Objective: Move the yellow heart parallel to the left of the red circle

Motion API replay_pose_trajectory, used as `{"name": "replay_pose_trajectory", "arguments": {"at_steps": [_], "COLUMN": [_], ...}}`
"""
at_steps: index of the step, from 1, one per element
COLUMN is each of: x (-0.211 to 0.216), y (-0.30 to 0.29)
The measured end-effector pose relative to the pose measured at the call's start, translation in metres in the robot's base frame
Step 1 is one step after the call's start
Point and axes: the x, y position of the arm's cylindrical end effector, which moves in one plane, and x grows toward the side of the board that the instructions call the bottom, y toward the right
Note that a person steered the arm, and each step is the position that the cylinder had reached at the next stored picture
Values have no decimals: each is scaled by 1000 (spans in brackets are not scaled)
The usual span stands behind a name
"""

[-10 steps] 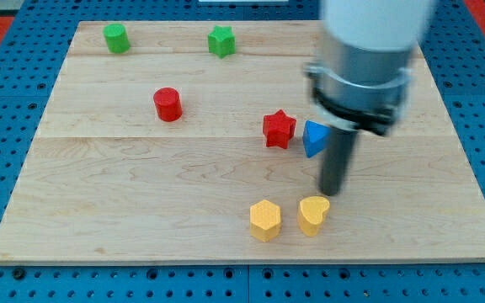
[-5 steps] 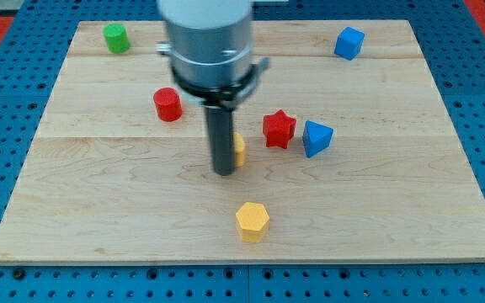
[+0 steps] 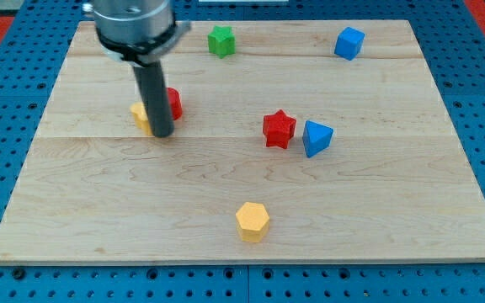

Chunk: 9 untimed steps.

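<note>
The yellow heart [image 3: 141, 117] lies at the view's left of the board, mostly hidden behind my rod. The red circle [image 3: 173, 103] stands just right of it, also partly hidden by the rod. My tip [image 3: 162, 135] rests on the board between the two, slightly below them, touching or nearly touching the heart's right side.
A red star [image 3: 279, 129] and a blue triangle [image 3: 316, 138] sit side by side at the middle right. A yellow hexagon [image 3: 253, 221] lies near the bottom. A green star [image 3: 220, 40] and a blue cube [image 3: 349, 42] are at the top. The wooden board [image 3: 394, 210] sits on blue pegboard.
My rod has swept left and up across the board, carrying the yellow heart from the lower middle to just left of the red circle. The yellow hexagon shifted slightly left early on.
</note>
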Motion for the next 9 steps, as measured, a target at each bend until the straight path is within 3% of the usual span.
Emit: {"name": "replay_pose_trajectory", "arguments": {"at_steps": [3,4,6,9], "x": [-80,-98,-54,-75], "y": [-39,-83,-93,-93]}}
